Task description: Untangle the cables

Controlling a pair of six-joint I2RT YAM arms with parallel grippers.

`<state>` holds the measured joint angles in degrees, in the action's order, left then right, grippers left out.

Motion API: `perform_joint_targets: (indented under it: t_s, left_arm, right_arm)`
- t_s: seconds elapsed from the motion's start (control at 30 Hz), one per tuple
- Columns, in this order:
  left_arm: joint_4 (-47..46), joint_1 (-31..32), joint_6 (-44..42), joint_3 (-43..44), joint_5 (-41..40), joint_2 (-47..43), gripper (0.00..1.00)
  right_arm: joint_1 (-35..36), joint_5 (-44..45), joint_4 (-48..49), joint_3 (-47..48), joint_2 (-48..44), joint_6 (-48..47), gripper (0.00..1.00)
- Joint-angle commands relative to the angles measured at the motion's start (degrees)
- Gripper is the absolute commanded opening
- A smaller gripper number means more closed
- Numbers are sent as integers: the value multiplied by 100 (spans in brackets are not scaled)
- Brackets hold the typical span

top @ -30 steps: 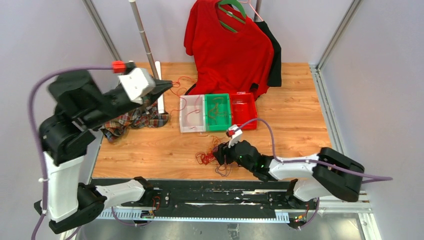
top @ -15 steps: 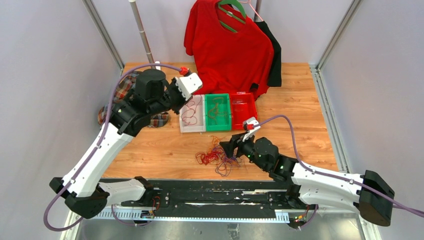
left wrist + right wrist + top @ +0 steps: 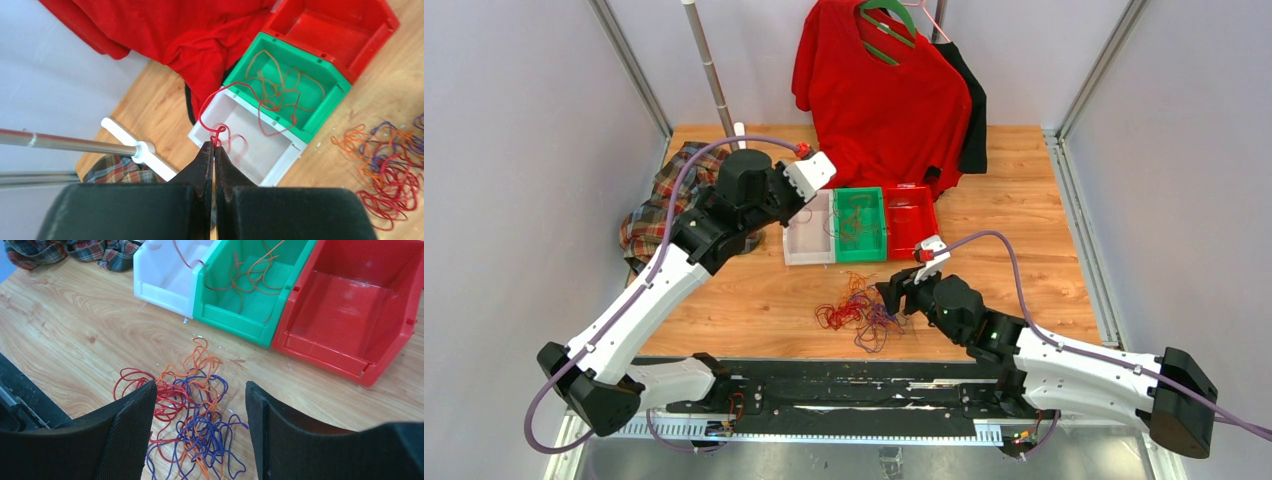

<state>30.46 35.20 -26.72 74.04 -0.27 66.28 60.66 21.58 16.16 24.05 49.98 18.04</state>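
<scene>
Pale grey walls [image 3: 514, 150] close in the space on three sides, with bare metal posts [image 3: 629, 60] running up at the back corners. Between them lies a wooden table [image 3: 1024, 200] with a light, grained top, marked with small pale flecks near the bins. Along its near edge sits a black rail [image 3: 844, 395] that carries the bases of both arms.

At the back a red shirt [image 3: 874, 90] hangs on a green hanger [image 3: 886, 30], its hem slumped onto the wood. A black garment [image 3: 972, 110] hangs just behind it. On the left, a plaid cloth [image 3: 654, 205] lies crumpled at the table's edge, beside a metal pole [image 3: 709, 70] that rises from a white foot.

Three bins stand touching in a row in the middle of the table: a white bin [image 3: 162, 290], a green bin [image 3: 232, 322] and a red bin [image 3: 345, 305]. Orange cables [image 3: 272, 92] lie coiled in the green bin.

The cables [image 3: 856, 312], a loose tangle of red, orange and purple, lie on the wood in front of the bins, toward the near edge.

The left gripper [image 3: 214, 150] is above the white bin, its fingers pressed together on a red cable [image 3: 216, 131] that loops across the white and green bins. The right gripper [image 3: 200, 390] hovers over the tangle with its fingers spread wide, holding nothing.
</scene>
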Motion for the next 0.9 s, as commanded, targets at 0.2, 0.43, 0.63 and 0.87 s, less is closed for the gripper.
perform_joint_targets:
  t_s: [0.2,0.43,0.63,0.87]
  left_arm:
    - [-965,-160,250,58,-185,-16,0]
    - [-857,-254,485,-26,-503,39,1]
    - [-1094,-277,495,-128,-567,46,1]
    - [-1157,-423,597,-17,-47,282,1]
  right_arm:
    - [-72,355,-179,205,-80,-148,64]
    - [-72,523,-278,145,-257,-91,62]
    - [-71,608,-494,196,-412,-118,61]
    - [-72,663,-659,342,-477,-147,58]
